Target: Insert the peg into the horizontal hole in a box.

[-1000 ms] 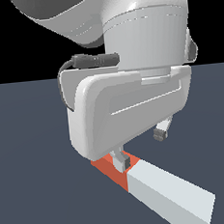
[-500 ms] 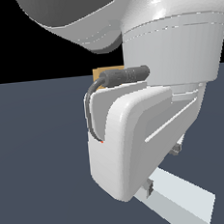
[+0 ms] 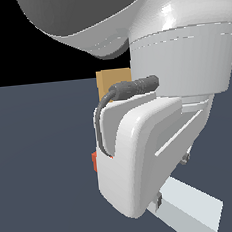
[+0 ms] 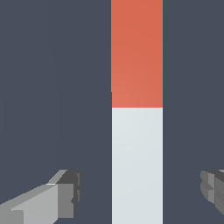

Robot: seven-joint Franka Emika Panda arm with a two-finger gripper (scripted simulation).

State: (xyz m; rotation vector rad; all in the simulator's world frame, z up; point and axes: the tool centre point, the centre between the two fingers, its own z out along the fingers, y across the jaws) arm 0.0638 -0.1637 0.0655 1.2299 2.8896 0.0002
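Observation:
The peg [image 4: 137, 131] lies flat on the dark floor, its red-orange end [image 4: 137, 52] leading and its pale white-grey part [image 4: 137, 166] behind. My gripper [image 4: 140, 192] is open, with one finger [image 4: 65, 194] on each side of the pale part and a gap to the peg on both sides. In the exterior view the arm hides most of the peg; only its pale end [image 3: 192, 206] and a sliver of red [image 3: 94, 161] show. The tan box [image 3: 112, 83] stands behind the arm, mostly hidden. Its hole is hidden.
The dark grey floor [image 3: 40, 145] spreads around the peg. My arm's white body [image 3: 151, 145] fills much of the exterior view and blocks the ground beneath it.
The arm has come lower and nearer the camera over the peg, covering its red end and most of its pale part. The tan box has come into sight behind the arm.

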